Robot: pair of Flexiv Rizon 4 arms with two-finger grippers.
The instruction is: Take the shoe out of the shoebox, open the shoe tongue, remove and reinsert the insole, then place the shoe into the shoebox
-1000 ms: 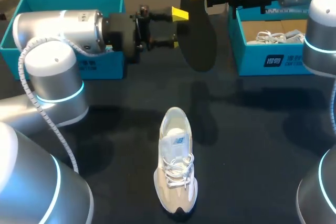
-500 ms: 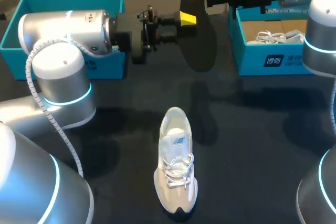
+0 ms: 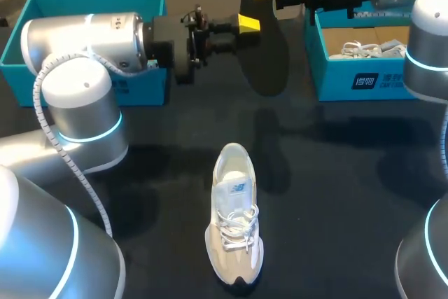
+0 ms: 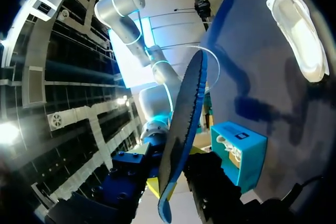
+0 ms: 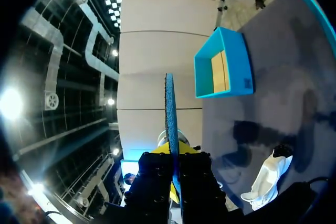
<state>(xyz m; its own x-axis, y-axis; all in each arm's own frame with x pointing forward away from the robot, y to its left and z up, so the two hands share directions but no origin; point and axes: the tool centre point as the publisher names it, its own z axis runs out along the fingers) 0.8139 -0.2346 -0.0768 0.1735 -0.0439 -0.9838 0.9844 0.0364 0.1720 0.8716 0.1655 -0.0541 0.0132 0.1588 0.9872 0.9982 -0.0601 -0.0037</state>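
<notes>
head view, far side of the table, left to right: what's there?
left teal box → insole, held up in the air → right teal box

We have moved our left gripper [image 3: 246, 27] forward to the insole [image 3: 269, 61] and closed its spread fingers onto the insole's near edge.

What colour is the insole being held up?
Black; the insole shows best in the head view.
</notes>
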